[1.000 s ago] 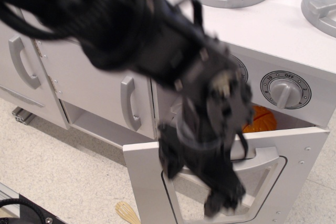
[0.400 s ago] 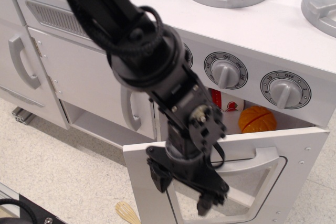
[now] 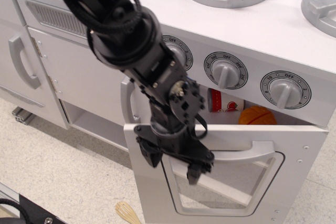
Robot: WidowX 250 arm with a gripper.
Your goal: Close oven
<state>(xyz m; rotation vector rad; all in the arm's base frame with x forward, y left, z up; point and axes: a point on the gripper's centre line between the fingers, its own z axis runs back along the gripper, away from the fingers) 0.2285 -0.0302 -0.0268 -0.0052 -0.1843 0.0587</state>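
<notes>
observation.image: the oven [image 3: 310, 93] door [image 3: 294, 182] is seen ajar, tilted out at the top, handle [image 3: 247, 156] running horizontally. The pincer [image 3: 170, 161], spread open and gripping nothing, is pressed against the door's left outer face; the cavity lies straight behind it.

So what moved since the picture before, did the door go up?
Yes. The claw moved down and left against the oven door, and the door swung up, so less of the orange ball shows. The gap is narrower but not shut. The dial knobs and the whisk on the floor stayed put.
</notes>
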